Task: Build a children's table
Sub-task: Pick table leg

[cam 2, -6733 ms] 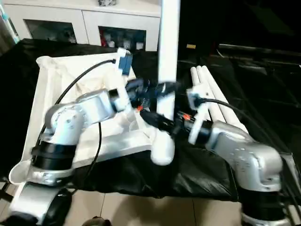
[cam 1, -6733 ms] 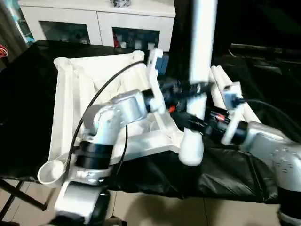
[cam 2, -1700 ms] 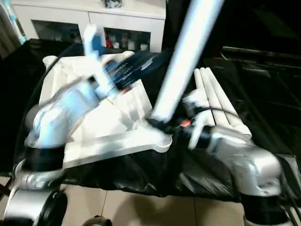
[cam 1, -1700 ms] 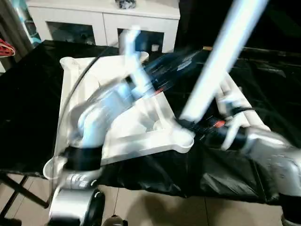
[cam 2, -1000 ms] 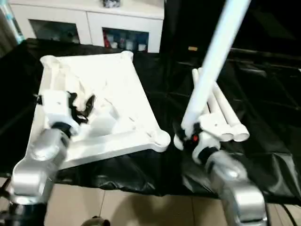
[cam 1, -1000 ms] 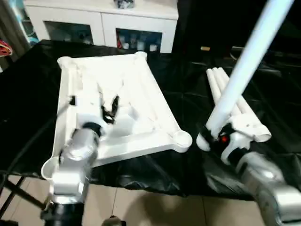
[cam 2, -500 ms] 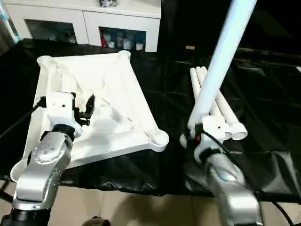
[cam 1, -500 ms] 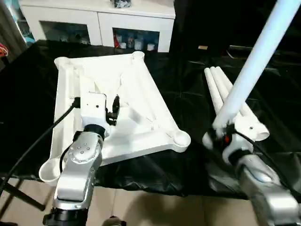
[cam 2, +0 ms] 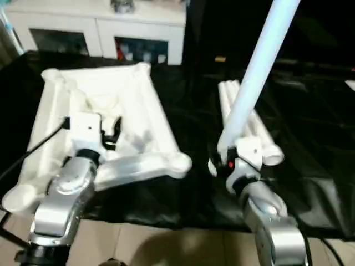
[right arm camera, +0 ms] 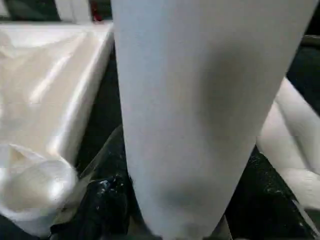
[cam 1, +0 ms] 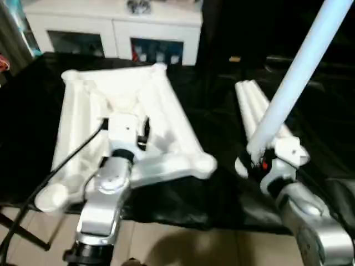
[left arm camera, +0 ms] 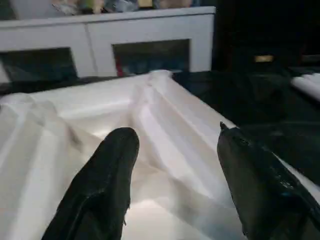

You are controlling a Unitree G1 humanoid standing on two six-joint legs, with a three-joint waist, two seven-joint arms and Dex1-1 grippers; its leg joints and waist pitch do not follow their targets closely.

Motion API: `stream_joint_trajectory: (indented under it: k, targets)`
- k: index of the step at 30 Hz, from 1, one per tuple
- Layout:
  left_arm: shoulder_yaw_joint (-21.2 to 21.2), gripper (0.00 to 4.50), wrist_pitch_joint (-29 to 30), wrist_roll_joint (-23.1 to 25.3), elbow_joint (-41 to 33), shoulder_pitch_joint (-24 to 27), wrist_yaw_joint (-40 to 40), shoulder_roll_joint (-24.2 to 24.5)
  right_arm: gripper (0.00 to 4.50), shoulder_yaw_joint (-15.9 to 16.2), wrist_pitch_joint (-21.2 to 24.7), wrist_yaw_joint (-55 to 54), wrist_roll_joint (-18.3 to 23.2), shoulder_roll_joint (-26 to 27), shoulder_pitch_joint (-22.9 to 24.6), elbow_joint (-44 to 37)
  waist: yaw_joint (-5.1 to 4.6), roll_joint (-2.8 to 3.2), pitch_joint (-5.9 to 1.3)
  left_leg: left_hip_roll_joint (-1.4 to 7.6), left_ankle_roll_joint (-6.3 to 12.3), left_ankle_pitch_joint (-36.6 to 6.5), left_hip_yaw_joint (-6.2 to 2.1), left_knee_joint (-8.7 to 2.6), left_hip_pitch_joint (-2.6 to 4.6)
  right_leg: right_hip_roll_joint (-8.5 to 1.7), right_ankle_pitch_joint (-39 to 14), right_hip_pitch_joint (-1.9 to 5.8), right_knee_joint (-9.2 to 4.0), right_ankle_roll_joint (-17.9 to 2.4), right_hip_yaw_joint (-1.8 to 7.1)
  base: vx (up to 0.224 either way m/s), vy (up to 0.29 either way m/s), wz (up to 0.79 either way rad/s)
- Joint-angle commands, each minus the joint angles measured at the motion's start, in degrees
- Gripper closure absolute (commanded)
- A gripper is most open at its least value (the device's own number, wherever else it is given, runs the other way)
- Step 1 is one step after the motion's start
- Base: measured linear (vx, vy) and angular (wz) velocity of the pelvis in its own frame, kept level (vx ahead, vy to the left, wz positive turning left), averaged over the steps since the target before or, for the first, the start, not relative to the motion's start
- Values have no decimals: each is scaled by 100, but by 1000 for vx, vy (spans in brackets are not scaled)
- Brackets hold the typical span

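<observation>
Right end effector point(cam 1: 256, 162) pinching a tilted leg point(cam 1: 294, 77) near its base, left end effector point(left arm camera: 175, 165) spread and empty above the tabletop point(cam 1: 166, 111): the leg may pivot and miss the corner socket point(cam 1: 204, 164) beside it.

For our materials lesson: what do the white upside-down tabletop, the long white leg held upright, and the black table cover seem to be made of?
White upside-down tabletop: probably moulded plastic, smooth with ribs. Long white leg in the right claw: likely plastic tube, evenly smooth. Black table cover: thin glossy sheeting, perhaps plastic; it wrinkles and shines.
</observation>
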Motion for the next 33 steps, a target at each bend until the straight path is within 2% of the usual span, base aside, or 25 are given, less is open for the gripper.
stream_joint_trajectory:
  k: [1, 2, 3, 4, 6, 8, 9, 11, 13, 14, 15, 16, 17, 18, 19, 20, 21, 22, 23, 24, 25, 26, 29, 31, 33]
  targets:
    - [155, 155, 131, 38, 32, -171, 34, 97, 256, 92, 88, 101, 36, 11, -137, 15, 229, -148, -343, 68, 51, -170, 98, -138, -127, -790, -2173, 258, -884, 764, 573, -6, -65, -2]
    - [166, 155, 188, 63, 30, -211, 67, 94, 256, 83, 114, 190, 101, -15, -178, 4, 226, -205, -367, 104, 19, -197, 88, -189, -131, -685, -1658, 259, -808, 818, 496, -14, -105, -6]
    - [189, 155, 187, 76, 75, -268, 74, 96, 256, 73, 138, 253, 132, -14, -248, 31, 242, -102, -351, 164, -17, -360, 77, -262, -21, -527, -686, 179, -745, 647, 354, -9, -68, -6]
    - [217, 155, 136, 48, 129, -318, 53, 99, 256, 77, 121, 295, 135, -9, -325, 112, 253, -64, -357, 179, -17, -408, 73, -275, -28, -524, -604, 191, -728, 538, 340, -8, -68, -7]
    - [283, 155, 107, -8, 221, -384, 95, 51, 256, 129, 42, 355, -7, -82, -514, 458, 250, -46, -365, 267, -108, -547, 56, -322, 38, -510, -510, 180, -694, 185, 330, 0, 0, 0]
    - [310, 155, 100, -102, 234, -421, 33, 32, 256, 128, 86, 398, 36, -81, -591, 488, 248, -29, -382, 377, -109, -560, 32, -375, 109, -522, -120, 171, -632, -156, 342, 0, 0, 0]
    - [318, 155, 86, -178, 248, -443, -58, 28, 256, 120, 120, 453, 124, -69, -624, 469, 239, -21, -380, 410, -78, -646, 41, -397, 131, -536, 48, 159, -624, -351, 344, 0, 60, 0]
    - [274, 155, 131, -260, 303, -480, -192, 16, 256, 137, 117, 549, 174, -123, -621, 451, 247, 0, -376, 434, -85, -846, 72, -431, 174, -571, 91, 155, -642, -566, 359, 0, 59, 0]
    - [218, 155, 263, -461, 450, -588, -461, -27, 256, 137, 69, 589, 95, -226, -612, 467, 257, -20, -367, 432, -125, -951, 109, -451, 190, -582, -6, 148, -668, -605, 359, -8, 60, 0]
    - [189, 155, 295, -489, 498, -604, -553, -9, 256, 101, 88, 585, 124, -212, -618, 467, 267, 11, -361, 430, -162, -1031, 125, -451, 206, -596, -83, 131, -671, -614, 367, -19, 58, 1]
    - [147, 155, 328, -545, 555, -609, -706, 24, 256, 74, 92, 589, 144, -209, -618, 462, 250, -9, -346, 417, -201, -1212, 161, -470, 209, -600, -335, 113, -707, -599, 371, -25, 54, 1]
    - [58, 155, 384, -684, 672, -610, -1070, 100, 256, 31, 87, 609, 166, -210, -620, 456, 254, 22, -341, 405, -255, -1349, 175, -477, 207, -618, -590, 100, -742, -547, 381, -25, 54, 1]
    - [-3, 155, 370, -757, 705, -606, -1301, 160, 256, 6, 116, 635, 199, -205, -628, 451, 258, 4, -342, 401, -270, -1422, 187, -479, 212, -621, -724, 93, -754, -513, 384, 0, 0, 0]
    - [-147, 127, 295, -851, 750, -596, -1732, 298, 256, -55, 226, 702, 331, -187, -636, 430, 254, 19, -346, 404, -316, -1550, 200, -495, 213, -624, -922, 84, -759, -440, 384, 0, 0, 0]
    - [-147, 127, 295, -851, 750, -596, -1732, 298, 256, -55, 226, 702, 331, -187, -636, 430, 254, 19, -346, 404, -316, -1550, 200, -495, 213, -624, -922, 84, -759, -440, 384, 0, 0, 0]
    - [-283, 120, 238, -861, 866, -620, -2057, 436, 256, -82, 227, 811, 428, -205, -633, 405, 271, 99, -349, 407, -336, -1619, 197, -500, 224, -640, -987, 68, -760, -420, 386, 0, 0, 0]
    - [-489, 120, 159, -915, 1000, -662, -2594, 651, 256, -115, 222, 984, 564, -247, -629, 369, 264, 159, -356, 415, -376, -1682, 182, -510, 224, -640, -938, 64, -756, -421, 390, 0, 0, 0]
    - [-584, 109, 126, -920, 1055, -681, -2805, 743, 256, -134, 221, 1068, 634, -260, -623, 362, 257, 108, -361, 399, -356, -1678, 194, -518, 212, -628, -832, 76, -783, -406, 388, 0, 0, 0]
    - [-763, 95, 68, -896, 1216, -754, -3195, 912, 256, -133, 196, 1234, 689, -331, -617, 405, 253, 100, -368, 404, -356, -1658, 198, -520, 208, -629, -749, 84, -751, -439, 395, 0, 0, 0]
    - [-980, 83, -22, -886, 1436, -867, -3735, 1116, 256, -146, 214, 1378, 768, -424, -607, 502, 258, 127, -365, 387, -323, -1619, 214, -513, 198, -639, -746, 88, -758, -452, 407, 0, 0, 0]
    - [-1017, 83, -38, -882, 1477, -888, -3827, 1150, 256, -148, 217, 1402, 780, -440, -605, 521, 280, 122, -364, 372, -277, -1543, 229, -498, 202, -655, -822, 84, -771, -458, 414, 0, 0, 0]
    - [-1126, 77, -66, -908, 1594, -989, -4179, 1268, 256, -170, 243, 1437, 807, -488, -615, 559, 284, 148, -366, 382, -281, -1508, 229, -495, 203, -659, -798, 82, -756, -493, 417, 0, 0, 0]
    - [-1328, 39, -126, -936, 1872, -1273, -4862, 1487, 256, -257, 360, 1513, 892, -565, -648, 581, 292, 150, -377, 381, -248, -1356, 242, -487, 203, -659, -687, 94, -754, -616, 410, 0, 0, 0]
    - [-1472, 94, -233, -803, 2276, -1560, -5173, 1603, 256, -315, 521, 1610, 953, -673, -651, 549, 295, 138, -390, 378, -209, -1257, 250, -475, 207, -652, -583, 100, -732, -666, 403, 0, 0, 0]
    - [-1582, 101, -365, -657, 2631, -1741, -5301, 1672, 256, -307, 657, 1689, 1006, -780, -636, 533, 300, 144, -387, 378, -172, -1162, 249, -470, 197, -651, -466, 117, -727, -687, 400, 0, 0, 0]
